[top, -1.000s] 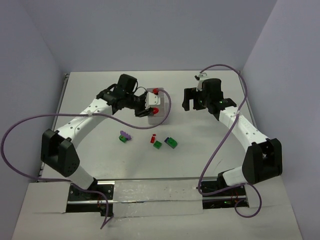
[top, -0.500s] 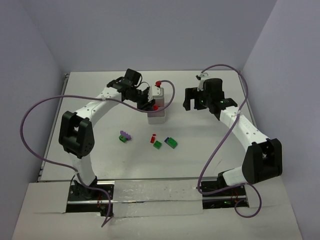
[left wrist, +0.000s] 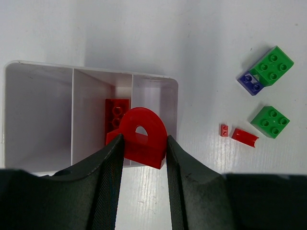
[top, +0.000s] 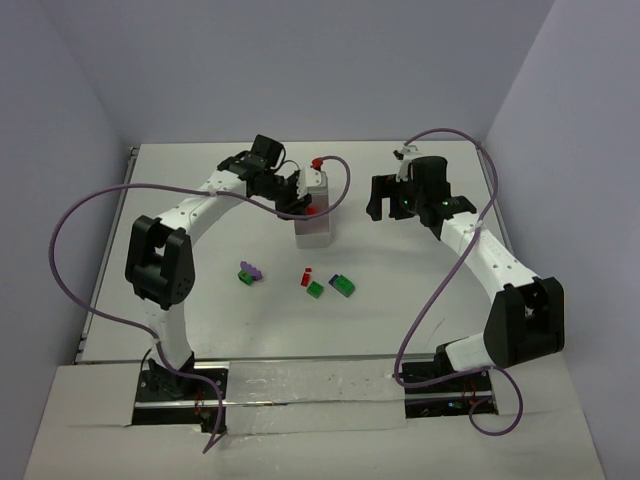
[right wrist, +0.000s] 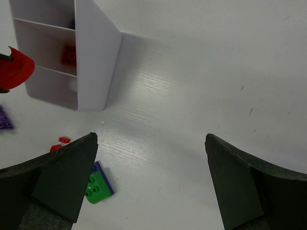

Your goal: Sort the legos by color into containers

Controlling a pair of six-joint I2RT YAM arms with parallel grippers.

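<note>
My left gripper [left wrist: 142,158] is shut on a red rounded lego [left wrist: 142,139] and holds it over the wall between the middle and right compartments of the white tray [left wrist: 38,67]. A red brick [left wrist: 116,115] lies in the middle compartment. In the top view the left gripper [top: 300,200] is at the tray [top: 315,235]. On the table lie a green-and-blue brick [left wrist: 266,69], a green brick [left wrist: 270,121], two small red pieces [left wrist: 244,137] and a purple-and-green piece [top: 250,271]. My right gripper [right wrist: 151,139] is open and empty, right of the tray [right wrist: 96,57].
A red-and-white cable connector [top: 316,163] hangs above the tray's far end. Purple cables loop from both arms over the table. Grey walls close in the table on three sides.
The left arm's elbow has risen and swung right while its gripper stayed over the tray with the red lego, shifting slightly away from me. The right arm has not moved.
</note>
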